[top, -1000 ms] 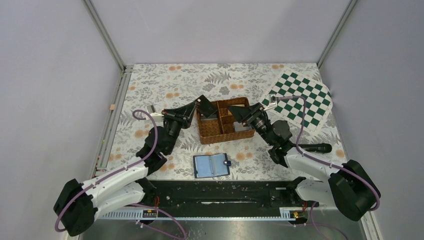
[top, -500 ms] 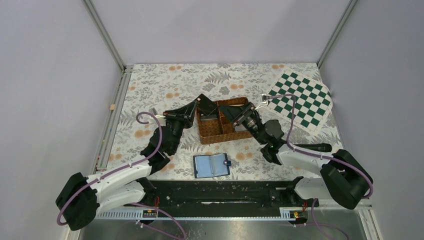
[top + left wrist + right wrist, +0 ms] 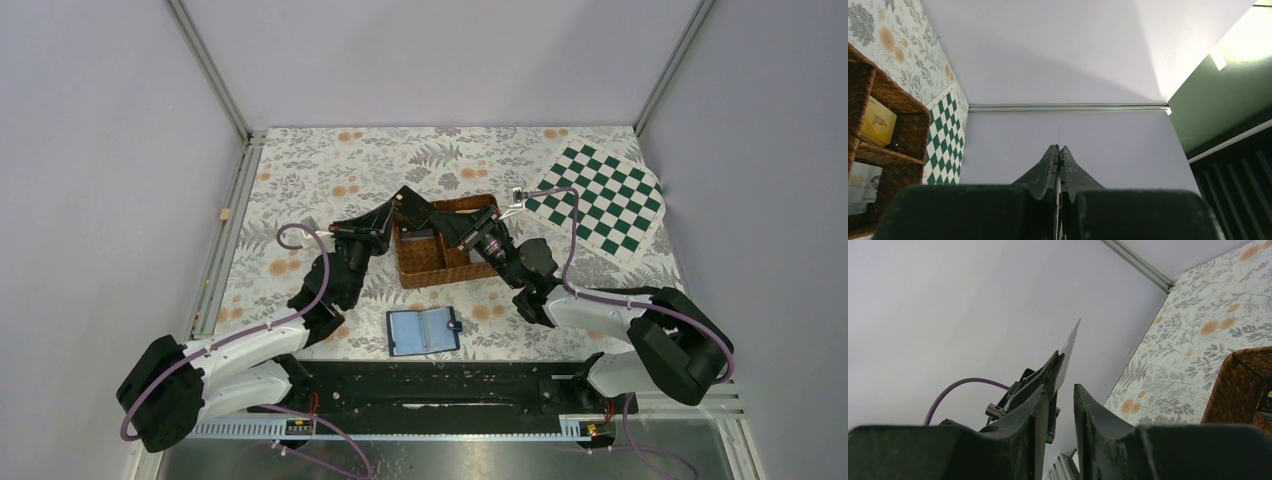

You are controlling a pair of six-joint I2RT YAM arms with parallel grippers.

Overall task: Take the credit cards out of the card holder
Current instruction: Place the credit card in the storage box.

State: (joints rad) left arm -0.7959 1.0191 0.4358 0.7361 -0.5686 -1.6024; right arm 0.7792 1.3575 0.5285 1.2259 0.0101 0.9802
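The left claw point(image 3: 1058, 151) is pressed together on a card point(image 3: 411, 208), which its own camera sees edge-on as a hairline rising between the fingertips. From above, the card hangs tilted over the back-left corner of the brown wicker tray point(image 3: 452, 279). The right claw point(image 3: 1067, 389) is over the tray with its fingers a narrow gap apart and the card's edge between them, pointing toward the held card. Inside the tray the left camera catches a yellow card point(image 3: 878, 121) in one compartment and a white card point(image 3: 860, 186) in the next. The card holder point(image 3: 423, 331) lies open on the flowered table, light-blue side up, near the arm bases and apart from the tray; whether any cards are in its pockets is too small to tell. A checkered mat point(image 3: 600, 205) sits off to the right. The card is probably light, stiff and slick, so it seems best pinched on its flat faces well in from an edge, where it can't pivot or slide out.
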